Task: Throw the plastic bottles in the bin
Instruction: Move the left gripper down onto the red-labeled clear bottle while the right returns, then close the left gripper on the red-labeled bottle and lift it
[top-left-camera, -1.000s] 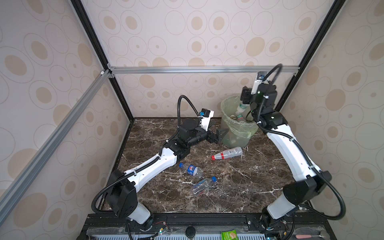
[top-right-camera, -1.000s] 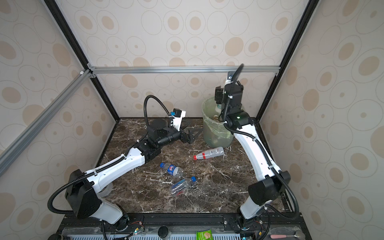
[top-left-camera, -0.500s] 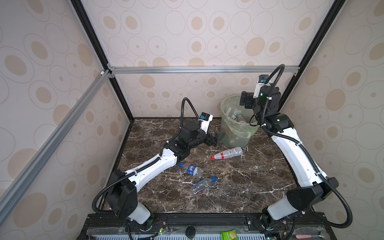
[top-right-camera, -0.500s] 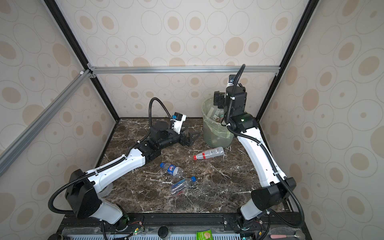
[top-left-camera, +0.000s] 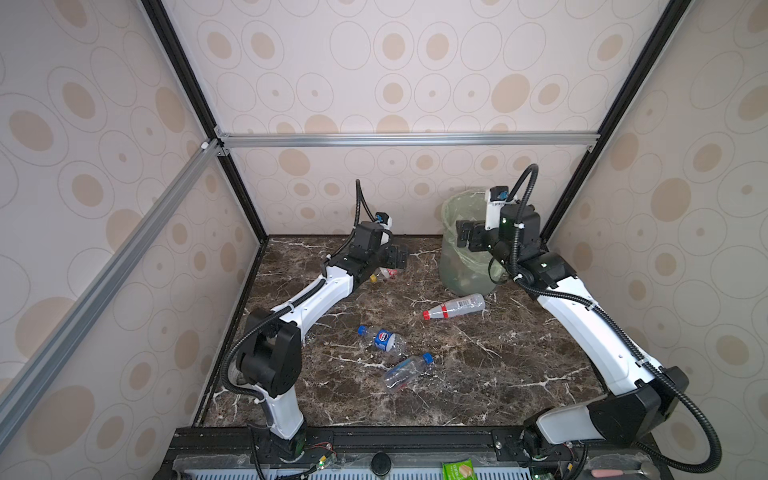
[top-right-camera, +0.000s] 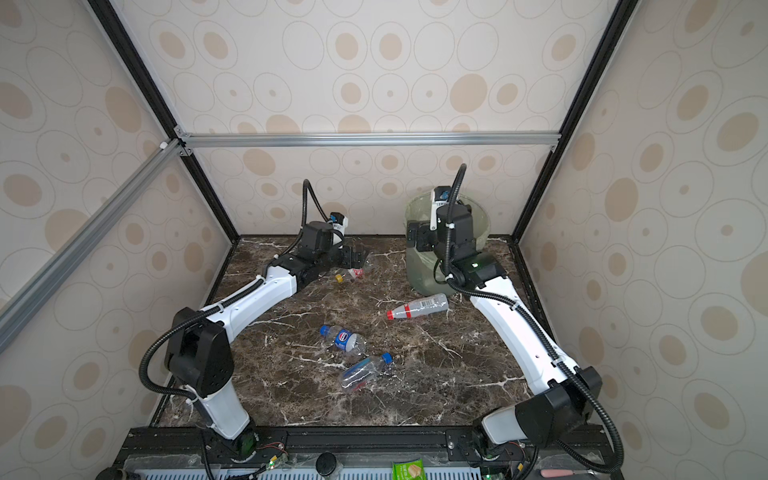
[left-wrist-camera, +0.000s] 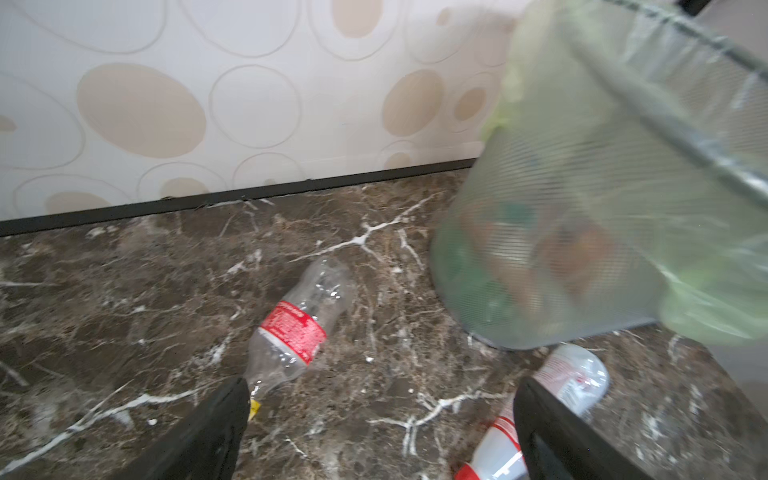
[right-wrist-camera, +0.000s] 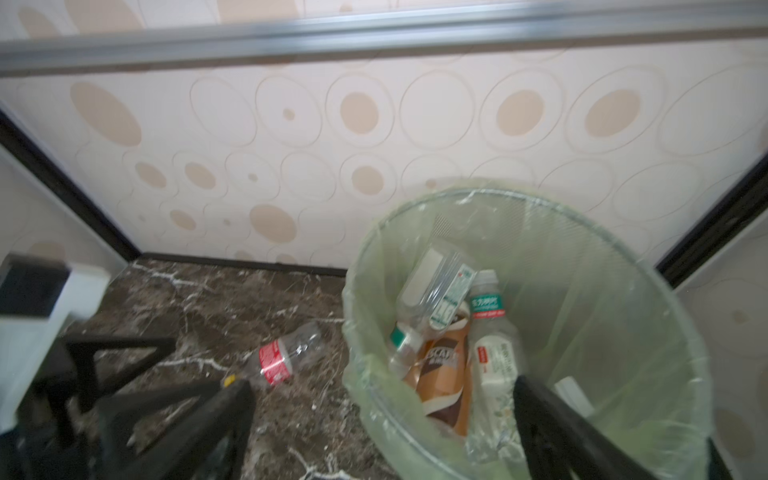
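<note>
Marbled surface (top-left-camera: 498, 374) beside the bin (top-left-camera: 453, 266) held four loose plastic bottles (top-left-camera: 455, 307); our right fingers (right-wrist-camera: 557, 419) hung wide and empty above the bin, while we spread our left fingers (left-wrist-camera: 208, 428) wide to straddle the red-labelled bottle (left-wrist-camera: 299, 328).

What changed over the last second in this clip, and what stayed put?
The left gripper drew back from the bin, leftward in both top views, and hovers open by the yellow-capped bottle. The right gripper came down and leftward, now over the bin's rim, jaws open and empty. Nothing was taken hold of. The bin, the red-capped bottle and the blue-capped bottles lie as before.
</note>
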